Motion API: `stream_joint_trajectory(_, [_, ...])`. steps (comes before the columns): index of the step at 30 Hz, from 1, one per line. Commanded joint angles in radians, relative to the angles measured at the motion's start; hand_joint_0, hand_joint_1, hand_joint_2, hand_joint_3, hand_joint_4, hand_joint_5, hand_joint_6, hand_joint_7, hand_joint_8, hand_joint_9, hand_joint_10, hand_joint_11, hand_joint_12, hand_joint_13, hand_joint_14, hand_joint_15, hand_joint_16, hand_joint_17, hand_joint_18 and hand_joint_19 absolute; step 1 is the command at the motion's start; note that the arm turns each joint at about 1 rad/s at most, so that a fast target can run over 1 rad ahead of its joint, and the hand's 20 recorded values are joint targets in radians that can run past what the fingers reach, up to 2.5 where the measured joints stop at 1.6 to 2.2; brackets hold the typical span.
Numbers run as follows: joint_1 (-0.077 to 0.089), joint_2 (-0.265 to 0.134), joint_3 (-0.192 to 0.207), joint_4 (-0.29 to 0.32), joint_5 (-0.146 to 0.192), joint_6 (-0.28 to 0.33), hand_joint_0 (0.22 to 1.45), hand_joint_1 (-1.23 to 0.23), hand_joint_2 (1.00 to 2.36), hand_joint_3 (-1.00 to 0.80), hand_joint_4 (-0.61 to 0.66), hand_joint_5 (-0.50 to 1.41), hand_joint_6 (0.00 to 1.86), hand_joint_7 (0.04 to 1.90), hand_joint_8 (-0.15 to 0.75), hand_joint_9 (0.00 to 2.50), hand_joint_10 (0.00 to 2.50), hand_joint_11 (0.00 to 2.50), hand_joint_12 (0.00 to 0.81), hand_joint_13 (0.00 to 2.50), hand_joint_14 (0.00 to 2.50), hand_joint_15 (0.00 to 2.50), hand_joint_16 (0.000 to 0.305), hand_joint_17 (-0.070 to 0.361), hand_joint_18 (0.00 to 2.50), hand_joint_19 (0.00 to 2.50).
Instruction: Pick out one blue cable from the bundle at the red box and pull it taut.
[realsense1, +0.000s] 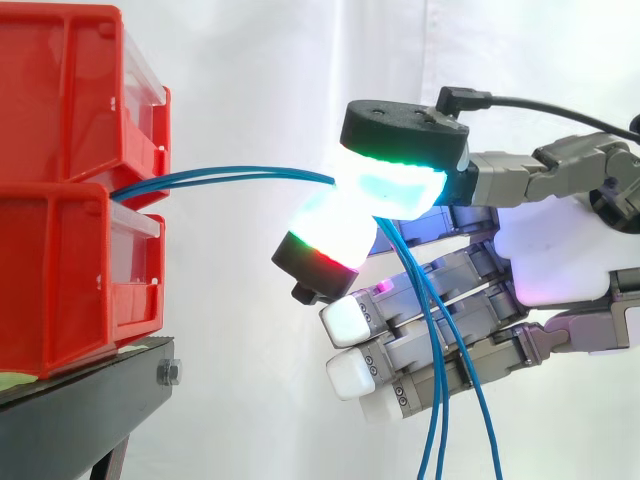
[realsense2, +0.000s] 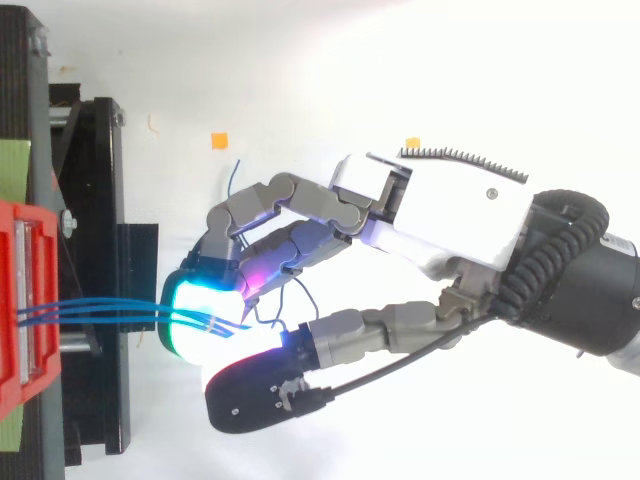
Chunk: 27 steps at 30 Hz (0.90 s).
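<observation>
Hand (realsense1: 555, 255) pinching blue cables (realsense1: 230, 178), side view, tails hanging

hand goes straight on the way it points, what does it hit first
Probably the front of the lower red bin, just below where the blue cables pinched by the hand come out. The lowest fingers hang about level with the black stand, so that might touch first.

Black stand (realsense1: 100, 395) — two stacked red bins (realsense1: 70, 270) atop
</observation>
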Motion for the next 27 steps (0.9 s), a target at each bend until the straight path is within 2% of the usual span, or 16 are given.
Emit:
stream_joint_trajectory(1, [0.000, 0.000, 0.000, 0.000, 0.000, 0.000, 0.72, -0.90, 1.00, -0.50, 0.03, -0.15, 0.93, 0.97, 0.293, 0.95, 0.01, 0.50, 0.219, 0.80, 0.01, 0.27, 0.019, 0.042, 0.53, 0.35])
stream_joint_trajectory(4, [0.000, 0.000, 0.000, -0.003, 0.000, 0.000, 0.64, -0.82, 1.00, -0.50, 0.11, -0.15, 0.93, 0.96, 0.284, 0.96, 0.01, 0.50, 0.221, 0.80, 0.01, 0.27, 0.019, 0.043, 0.52, 0.37])
stream_joint_trajectory(6, [0.000, 0.000, -0.002, -0.008, 0.000, 0.000, 0.56, -0.69, 1.00, -0.50, 0.13, -0.14, 0.93, 0.90, 0.293, 0.96, 0.01, 0.50, 0.222, 0.79, 0.01, 0.28, 0.020, 0.045, 0.50, 0.39])
stream_joint_trajectory(10, [0.000, 0.001, 0.000, -0.012, 0.000, 0.000, 0.54, -0.55, 1.00, -0.50, 0.14, -0.14, 0.92, 0.89, 0.301, 0.97, 0.01, 0.50, 0.225, 0.79, 0.01, 0.27, 0.021, 0.047, 0.49, 0.39])
stream_joint_trajectory(13, [0.000, 0.000, 0.000, -0.012, 0.000, 0.000, 0.57, -0.46, 1.00, -0.50, 0.13, -0.14, 0.90, 0.94, 0.295, 0.98, 0.01, 0.50, 0.217, 0.79, 0.01, 0.28, 0.019, 0.043, 0.47, 0.41])
stream_joint_trajectory(15, [0.000, 0.000, 0.000, -0.012, 0.000, 0.000, 0.60, -0.48, 1.00, -0.49, 0.11, -0.13, 0.90, 0.96, 0.294, 0.99, 0.01, 0.49, 0.208, 0.78, 0.01, 0.28, 0.018, 0.040, 0.44, 0.42])
stream_joint_trajectory(20, [0.000, 0.001, 0.000, -0.012, -0.002, 0.002, 0.59, -0.59, 1.01, -0.34, 0.11, -0.13, 0.90, 0.99, 0.302, 0.99, 0.01, 0.49, 0.209, 0.76, 0.01, 0.28, 0.018, 0.040, 0.43, 0.42])
stream_joint_trajectory(27, [0.000, 0.000, 0.000, -0.012, -0.002, 0.002, 0.59, -0.67, 1.01, -0.27, 0.13, -0.13, 0.91, 0.99, 0.302, 0.97, 0.01, 0.50, 0.216, 0.77, 0.01, 0.28, 0.018, 0.040, 0.43, 0.41])
